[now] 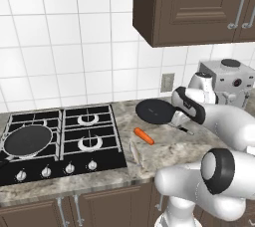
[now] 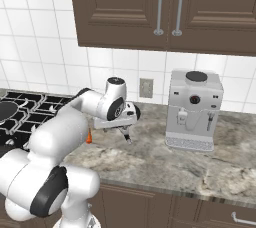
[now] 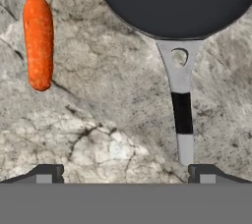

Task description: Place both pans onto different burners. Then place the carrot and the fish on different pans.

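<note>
End effector (image 3: 125, 171) wide above pan handle (image 3: 181, 110).

Counter beside cooktop (image 1: 64, 141): carrot (image 1: 144, 136) and fish (image 1: 135, 154) are lying apart, leaving bare stone between.
Counter pan (image 1: 155, 111): its handle (image 3: 181, 115) is lying clear of the carrot.
Right side: coffee machine (image 2: 194, 109) is standing against the wall.
Overhead: cabinets (image 2: 165, 9) are hanging well above.
</note>
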